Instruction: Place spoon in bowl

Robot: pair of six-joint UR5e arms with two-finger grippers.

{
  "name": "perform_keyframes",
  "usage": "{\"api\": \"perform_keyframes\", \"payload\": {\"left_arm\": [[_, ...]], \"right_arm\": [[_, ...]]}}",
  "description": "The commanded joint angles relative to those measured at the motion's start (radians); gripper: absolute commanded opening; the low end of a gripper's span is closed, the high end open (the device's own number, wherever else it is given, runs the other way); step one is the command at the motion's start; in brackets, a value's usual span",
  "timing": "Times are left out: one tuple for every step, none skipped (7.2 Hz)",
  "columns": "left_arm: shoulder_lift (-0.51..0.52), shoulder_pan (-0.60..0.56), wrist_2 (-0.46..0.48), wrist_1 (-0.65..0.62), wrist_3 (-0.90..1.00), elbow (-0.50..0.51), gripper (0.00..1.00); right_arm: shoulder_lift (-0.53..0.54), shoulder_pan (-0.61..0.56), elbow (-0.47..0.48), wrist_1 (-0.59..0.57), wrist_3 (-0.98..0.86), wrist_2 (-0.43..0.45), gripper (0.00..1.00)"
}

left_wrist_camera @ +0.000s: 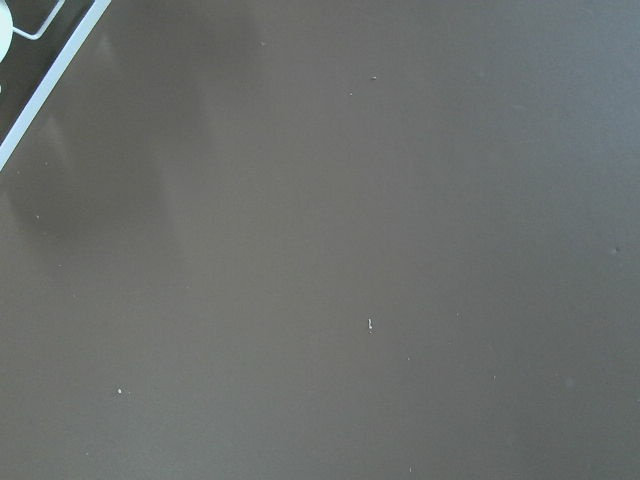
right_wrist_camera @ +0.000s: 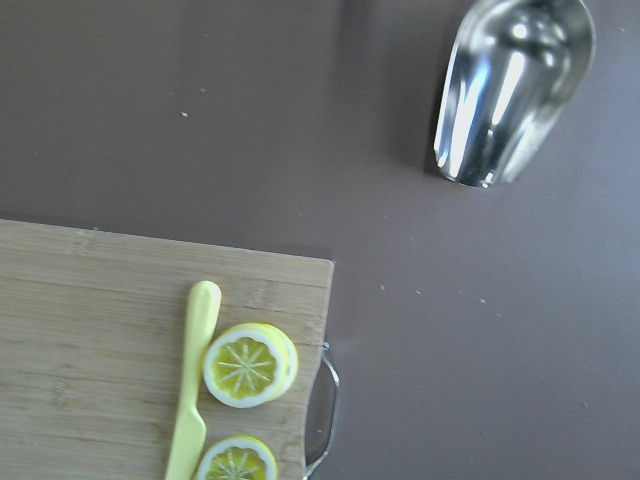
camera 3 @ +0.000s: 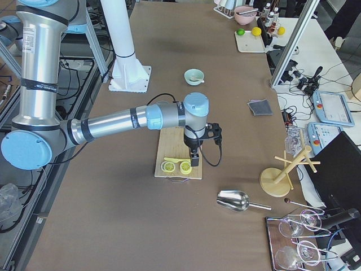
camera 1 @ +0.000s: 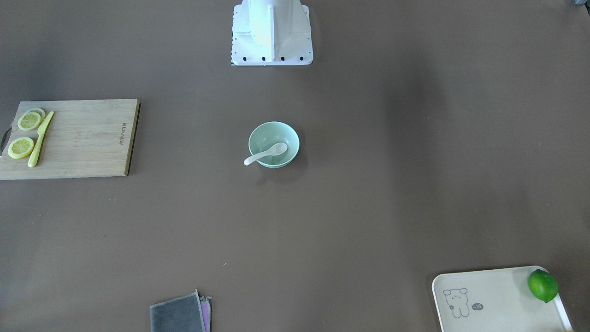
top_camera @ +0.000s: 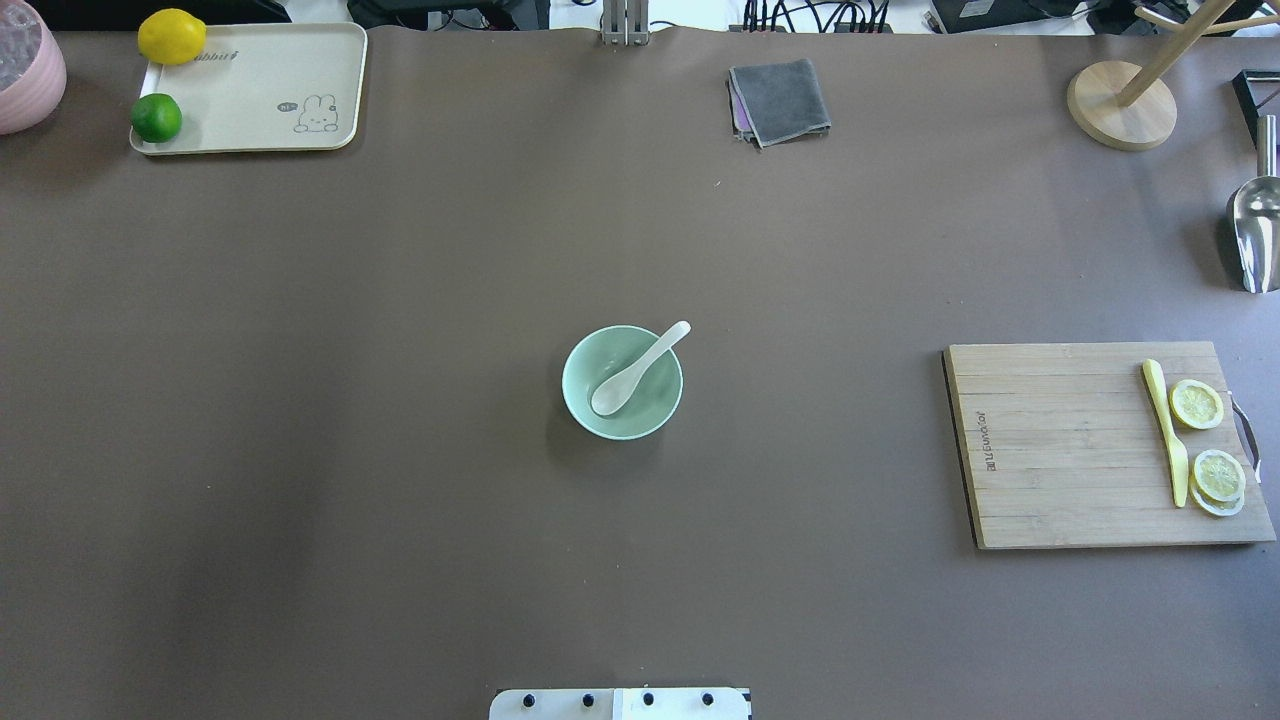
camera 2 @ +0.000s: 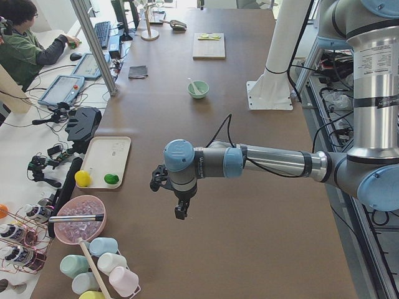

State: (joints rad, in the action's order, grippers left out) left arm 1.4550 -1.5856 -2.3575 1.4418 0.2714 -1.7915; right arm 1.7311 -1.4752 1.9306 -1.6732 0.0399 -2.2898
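Note:
The white spoon (top_camera: 636, 372) lies in the pale mint-green bowl (top_camera: 578, 402) at the table's middle, scoop down inside and handle resting over the rim. Both also show in the front-facing view, spoon (camera 1: 267, 153) in bowl (camera 1: 263, 132). My left gripper (camera 2: 181, 212) hangs above bare table near the robot's left end, far from the bowl. My right gripper (camera 3: 194, 161) hangs above the cutting board's end. Both grippers show only in the side views, so I cannot tell whether they are open or shut. No fingers show in the wrist views.
A wooden cutting board (top_camera: 1060, 440) with a yellow knife (top_camera: 1165, 430) and lemon slices (top_camera: 1197, 404) lies on the right. A tray (top_camera: 260, 90) holds a lime (top_camera: 157, 117) and a lemon (top_camera: 172, 36). A grey cloth (top_camera: 780, 100), metal scoop (top_camera: 1255, 230) and wooden stand (top_camera: 1120, 105) sit at the far side.

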Motion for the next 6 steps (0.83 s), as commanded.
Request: {"api": "perform_keyframes", "payload": {"left_arm": [[-0.001,0.000,-0.003,0.000,0.000,-0.005,0.98],[-0.001,-0.002,-0.006,0.000,0.000,-0.006,0.98],[-0.002,-0.007,-0.006,0.000,0.000,-0.034,0.98],[-0.037,-0.007,-0.009,0.005,0.005,-0.052,0.98],[-0.059,-0.007,-0.009,0.008,0.006,-0.084,0.98],[-0.059,-0.007,-0.011,0.008,0.006,-0.088,0.98]], "right_arm": [[0.053,-0.099,-0.068,0.006,-0.057,-0.008,1.00],[0.053,-0.099,-0.082,0.009,-0.057,-0.008,1.00],[0.051,-0.100,-0.065,0.015,-0.058,-0.010,1.00],[0.051,-0.100,-0.062,0.070,-0.061,-0.001,1.00],[0.048,-0.099,-0.065,0.108,-0.063,0.003,1.00],[0.050,-0.097,-0.067,0.107,-0.102,0.004,1.00]]}}
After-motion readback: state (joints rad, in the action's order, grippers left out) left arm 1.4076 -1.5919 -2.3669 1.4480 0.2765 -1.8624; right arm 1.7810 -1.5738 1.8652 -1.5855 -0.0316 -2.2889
